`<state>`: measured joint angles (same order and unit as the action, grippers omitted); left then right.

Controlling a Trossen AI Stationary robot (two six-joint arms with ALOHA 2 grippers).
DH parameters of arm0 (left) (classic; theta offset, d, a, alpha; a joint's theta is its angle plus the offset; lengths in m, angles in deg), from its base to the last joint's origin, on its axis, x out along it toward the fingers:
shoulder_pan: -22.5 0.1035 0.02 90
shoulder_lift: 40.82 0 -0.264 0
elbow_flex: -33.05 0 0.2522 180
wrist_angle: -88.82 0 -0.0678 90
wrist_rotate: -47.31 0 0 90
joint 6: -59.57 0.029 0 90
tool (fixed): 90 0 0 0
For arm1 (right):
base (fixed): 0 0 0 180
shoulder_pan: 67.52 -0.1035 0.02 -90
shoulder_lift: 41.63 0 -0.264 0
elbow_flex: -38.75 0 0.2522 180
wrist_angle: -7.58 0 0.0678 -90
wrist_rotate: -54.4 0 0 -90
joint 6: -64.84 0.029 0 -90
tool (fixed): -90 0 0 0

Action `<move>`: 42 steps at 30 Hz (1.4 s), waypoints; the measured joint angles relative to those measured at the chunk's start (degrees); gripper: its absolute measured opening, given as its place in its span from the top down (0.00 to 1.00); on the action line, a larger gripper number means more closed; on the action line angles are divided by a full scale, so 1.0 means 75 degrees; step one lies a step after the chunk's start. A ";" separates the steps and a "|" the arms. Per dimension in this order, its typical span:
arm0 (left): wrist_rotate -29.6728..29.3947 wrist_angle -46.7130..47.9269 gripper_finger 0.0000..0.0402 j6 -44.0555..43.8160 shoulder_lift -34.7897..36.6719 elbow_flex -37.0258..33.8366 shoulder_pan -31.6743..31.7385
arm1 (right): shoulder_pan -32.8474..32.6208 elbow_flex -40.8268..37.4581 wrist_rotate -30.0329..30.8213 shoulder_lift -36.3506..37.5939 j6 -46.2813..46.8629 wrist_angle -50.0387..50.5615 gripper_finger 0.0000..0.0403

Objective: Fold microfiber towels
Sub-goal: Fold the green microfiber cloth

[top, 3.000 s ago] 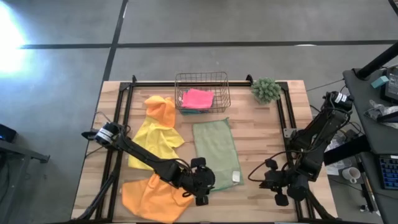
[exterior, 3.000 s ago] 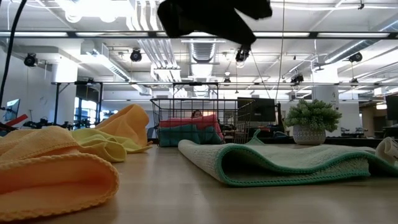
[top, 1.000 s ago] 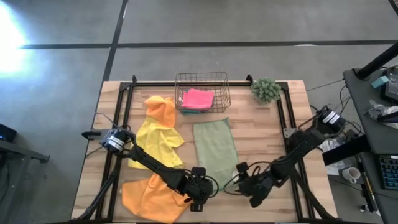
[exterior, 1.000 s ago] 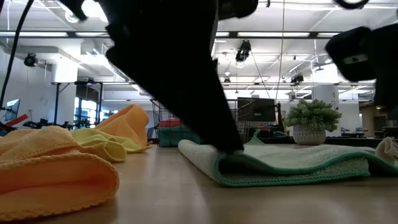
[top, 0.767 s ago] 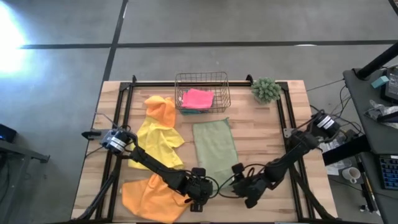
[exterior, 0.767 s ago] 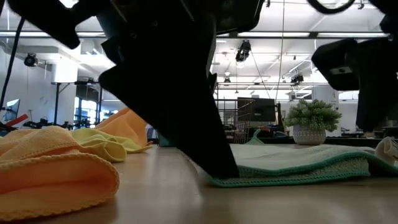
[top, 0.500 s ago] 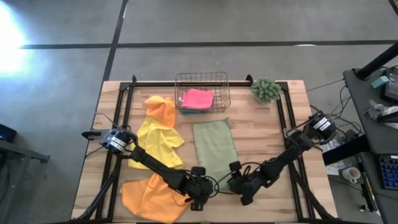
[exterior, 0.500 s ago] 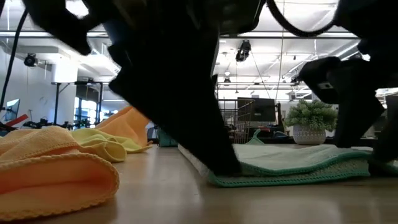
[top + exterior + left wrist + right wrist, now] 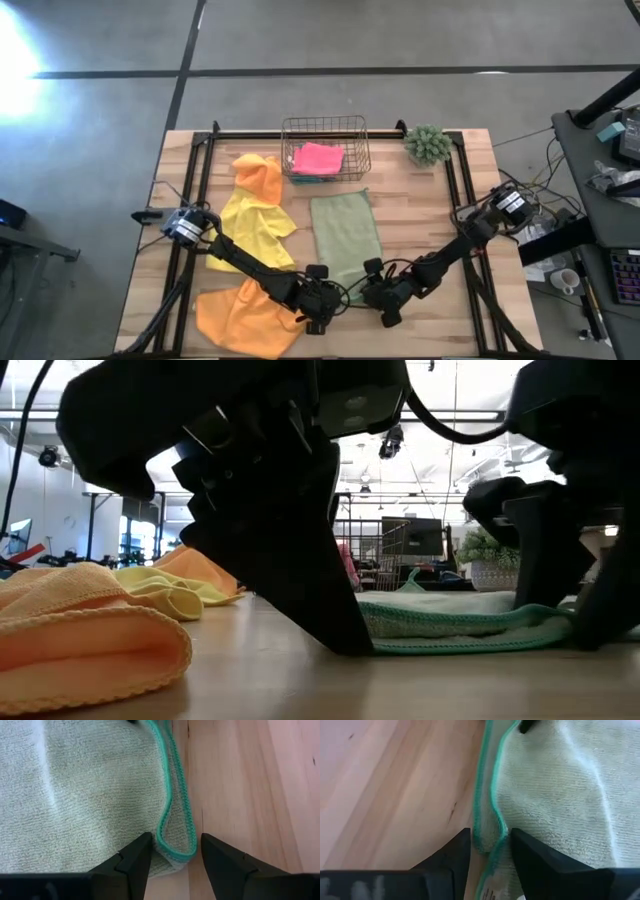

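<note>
while both sets of jaws sit low at the near end of the olive green towel (image 9: 347, 245), i'd treat this as the pinch before the fold. the left gripper (image 9: 172, 851) has its jaws spread, with the towel's teal-edged corner (image 9: 177, 851) lying right between them, not yet clamped. the right gripper (image 9: 490, 845) matches it at the other near corner: jaws parted, the doubled hem running up between them, a small white tag (image 9: 490, 892) just to one side. neither holds anything yet, as i read it.

to do this well i'd want each pair to take both layers of the hem, not just the top lip, and to bite down together so the edge lifts evenly. the cloth is soft and will sag in the middle, so i'd keep the two grips level and carry the near edge straight away toward the far one.

the towel lies flat on the desk (image 9: 420, 220), a narrow strip already folded once. its long axis runs from my jaws away toward the wire basket (image 9: 323, 148), with the short near edge spanning from one set of jaws to the other.
</note>
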<state>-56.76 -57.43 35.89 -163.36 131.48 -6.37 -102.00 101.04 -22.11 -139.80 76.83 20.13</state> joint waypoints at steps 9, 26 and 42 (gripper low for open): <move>-0.0030 -0.0190 0.64 0.0001 0.0000 -0.0100 0.0004 | 0.0369 0.0003 0.0195 0.0003 0.0109 0.0059 0.88; 0.0219 -0.0167 0.98 -0.0177 0.0297 0.0164 0.0003 | 0.0247 0.1182 -0.0995 0.0061 0.0658 0.1839 0.97; 0.0786 0.0955 1.00 -0.0603 0.0356 0.1201 -0.0519 | -0.0428 0.2692 -0.1061 0.0073 0.2082 0.3175 0.97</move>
<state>-50.86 -50.27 31.36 -160.69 140.49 -10.26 -105.21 121.23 -30.07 -139.26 92.45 43.95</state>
